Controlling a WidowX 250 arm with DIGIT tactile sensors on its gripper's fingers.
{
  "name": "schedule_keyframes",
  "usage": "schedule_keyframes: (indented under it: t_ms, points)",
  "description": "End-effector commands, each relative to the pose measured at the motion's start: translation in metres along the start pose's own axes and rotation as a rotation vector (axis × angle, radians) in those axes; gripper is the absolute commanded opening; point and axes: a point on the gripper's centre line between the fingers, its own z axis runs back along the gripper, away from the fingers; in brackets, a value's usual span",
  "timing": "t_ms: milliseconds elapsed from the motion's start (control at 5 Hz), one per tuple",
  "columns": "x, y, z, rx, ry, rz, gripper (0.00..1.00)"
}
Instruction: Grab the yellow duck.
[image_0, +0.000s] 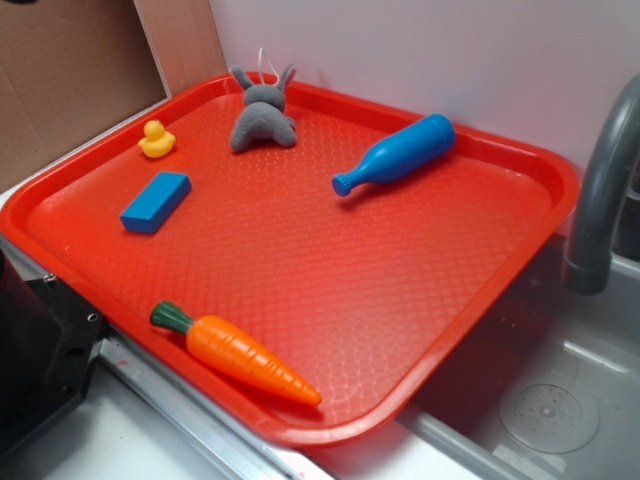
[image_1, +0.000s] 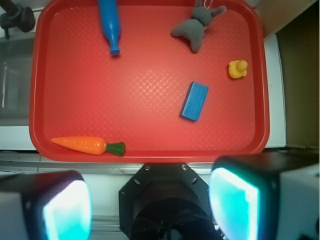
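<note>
Gripper (image_1: 150, 200) hung wide open, off the tray's (image_1: 45, 145) 6 o'clock edge. The yellow duck (image_1: 238, 69) sat around 2 o'clock on the tray, blue block (image_1: 195, 101) just beside it, so a sloppy reach could've bumped that instead.

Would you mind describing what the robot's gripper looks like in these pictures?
In the wrist view, the gripper has two blocky fingers with glowing cyan-white pads edged in dark casing, either side of a black octagonal mount with small screws. No cables or markings show.
</note>
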Motion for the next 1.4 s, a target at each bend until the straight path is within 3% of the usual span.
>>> schedule_keyframes:
  t_ms: [0,600,800,1200]
  points:
    - [0.000,0.000,0.000,0.000,0.000,0.000,1.00]
    - [0.036,0.054,-0.045,-0.037,-0.062,0.685,1.00]
    - [0.041,0.072,-0.065,-0.046,-0.145,0.889,1.00]
    - [0.058,0.110,-0.101,-0.017,-0.251,1.134,1.00]
